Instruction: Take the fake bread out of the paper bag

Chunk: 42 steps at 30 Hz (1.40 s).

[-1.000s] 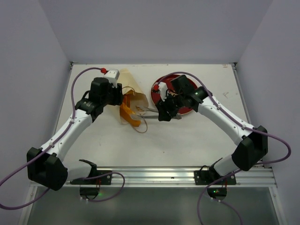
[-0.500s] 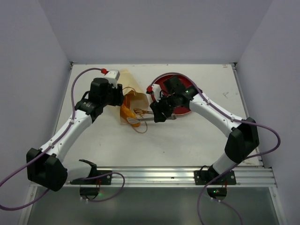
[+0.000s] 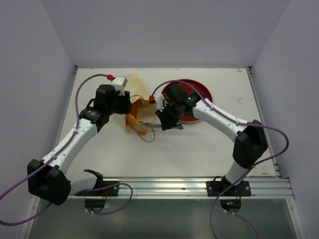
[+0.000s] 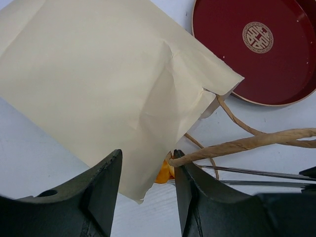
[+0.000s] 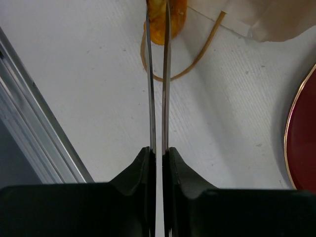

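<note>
Right gripper (image 5: 158, 10) by round red plate (image 3: 199, 92) holds metal tongs reaching orange toy bread (image 5: 177, 17) at cream paper bag (image 4: 98, 74); left gripper (image 4: 146, 154) is part open.

The cream paper bag (image 4: 98, 84) hides most of the orange toy bread (image 4: 163, 174) at its mouth; there the thin tongs in my right gripper (image 5: 151, 108) run off-frame, grip unclear.

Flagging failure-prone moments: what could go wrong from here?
1. The right gripper holds thin tongs reaching only the near end of the fake bread; a shallow pinch could slip.
2. The cord handle loops under them and might snag on withdrawal.
3. The left gripper is part open by the paper bag, which may tear or slide.
</note>
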Tool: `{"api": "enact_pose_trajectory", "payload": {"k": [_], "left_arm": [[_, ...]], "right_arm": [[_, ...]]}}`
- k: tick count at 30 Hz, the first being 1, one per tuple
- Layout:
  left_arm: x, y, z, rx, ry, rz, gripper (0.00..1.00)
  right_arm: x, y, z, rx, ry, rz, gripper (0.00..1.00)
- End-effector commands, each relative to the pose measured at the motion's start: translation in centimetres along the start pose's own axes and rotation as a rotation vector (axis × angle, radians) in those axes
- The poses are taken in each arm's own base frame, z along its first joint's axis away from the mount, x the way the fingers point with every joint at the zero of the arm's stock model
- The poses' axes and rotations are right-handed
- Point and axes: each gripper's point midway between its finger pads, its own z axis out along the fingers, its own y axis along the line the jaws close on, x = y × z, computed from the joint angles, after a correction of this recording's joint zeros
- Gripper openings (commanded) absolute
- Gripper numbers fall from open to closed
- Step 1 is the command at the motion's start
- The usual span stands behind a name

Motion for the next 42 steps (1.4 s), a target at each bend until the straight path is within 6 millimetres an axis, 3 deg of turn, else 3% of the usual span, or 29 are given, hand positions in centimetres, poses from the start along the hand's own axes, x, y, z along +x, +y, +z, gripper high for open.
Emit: {"api": "enact_pose_trajectory", "payload": {"k": [1,4,11,20,26,33,42], "left_arm": [[-0.8,-0.4,-0.4,0.016,-0.048,0.002,0.50],[-0.9,-0.3,-0.5,0.012,-0.053,0.002,0.50],[-1.1,-0.2,-0.7,0.007,-0.062,0.003,0.50],[-1.2,-0.3,-0.6,0.014,-0.068,0.010,0.50],[-0.3,-0.4,-0.3,0.028,-0.057,0.022,0.49],[-0.1,-0.9,-1.0,0.067,-0.071,0.061,0.49],[0.8,-1.5,-2.1,0.117,-0.083,0.116,0.51]], "right_arm": [[-2.8,-0.5,-2.6,0.070,-0.101,-0.044,0.08],[-2.8,-0.1,-4.4,0.081,-0.126,-0.085,0.00],[-0.5,0.6,-7.8,0.102,-0.123,-0.150,0.00],[3.8,0.9,-9.3,0.106,-0.047,-0.197,0.00],[5.0,0.7,-10.6,0.127,-0.042,-0.207,0.00],[6.2,-1.0,-13.6,0.183,-0.075,-0.157,0.00],[9.9,-0.7,-16.8,0.217,-0.061,-0.153,0.00]]}}
